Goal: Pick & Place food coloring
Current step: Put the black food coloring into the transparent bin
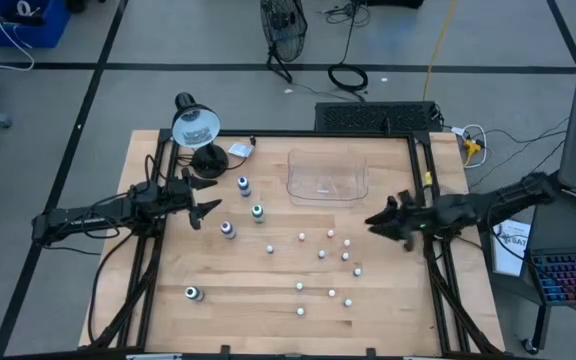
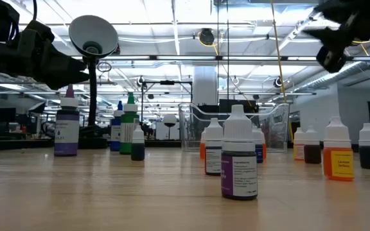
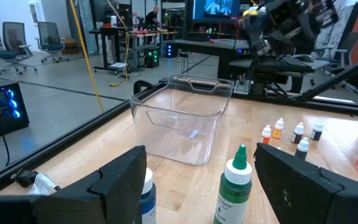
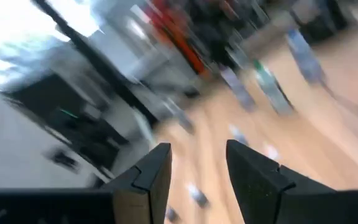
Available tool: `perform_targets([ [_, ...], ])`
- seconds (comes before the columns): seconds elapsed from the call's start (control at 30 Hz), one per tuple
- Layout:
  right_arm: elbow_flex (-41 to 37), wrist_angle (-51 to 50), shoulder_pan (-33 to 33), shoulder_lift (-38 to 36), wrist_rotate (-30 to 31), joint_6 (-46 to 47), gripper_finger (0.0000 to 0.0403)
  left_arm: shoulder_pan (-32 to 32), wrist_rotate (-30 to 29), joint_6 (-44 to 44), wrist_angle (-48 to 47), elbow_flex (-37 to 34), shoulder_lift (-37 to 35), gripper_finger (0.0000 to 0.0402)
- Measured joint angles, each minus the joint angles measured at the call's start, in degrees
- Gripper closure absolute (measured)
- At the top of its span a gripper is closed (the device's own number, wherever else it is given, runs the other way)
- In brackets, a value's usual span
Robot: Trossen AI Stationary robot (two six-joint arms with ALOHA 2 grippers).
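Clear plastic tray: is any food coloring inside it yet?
No. The clear plastic tray holds no bottles; through its walls only bare bottom shows. The food coloring bottles all stand outside on the wooden table. Nothing covers the inside.

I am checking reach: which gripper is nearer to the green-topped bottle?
Left. The left gripper hovers open just beside the green-topped bottle; the right gripper, also open, is across the table, beyond the small bottles.

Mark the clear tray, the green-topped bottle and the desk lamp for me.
clear tray (image 1: 328, 196): high view, on its near rim.
green-topped bottle (image 1: 257, 212): high view, on its green top.
desk lamp (image 1: 196, 126): high view, on the round shade.
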Motion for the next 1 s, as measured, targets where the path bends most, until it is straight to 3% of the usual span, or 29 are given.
perform_targets([
  [0.13,14.85,-11.52,3.39,19.09,0.26,9.87,0.0261,0.0,0.02,0.0,0.0,0.0,0.01,0.0105],
  [0.27,32.71,-33.12,6.71,37.54,-0.11,20.6,0.0261,-0.01,0.0,0.0,0.0,0.0,0.0,0.0105],
  [0.4,48.05,-51.23,9.41,52.11,-3.59,32.01,0.0261,0.0,0.0,0.0,0.02,0.0,0.0,0.0105],
  [0.5,55.25,-59.11,11.26,60.81,-6.82,38.56,0.0261,-0.02,0.0,0.0,0.02,-0.02,0.01,0.0105],
  [0.77,58.39,-68.66,14.73,72.41,-14.4,44.23,0.0261,0.0,0.0,0.0,0.02,-0.02,0.02,0.0105],
  [1.0,58.39,-72.13,14.33,74.77,-10.28,38.41,0.0261,-0.02,0.0,0.0,0.02,0.0,0.0,0.0105],
])
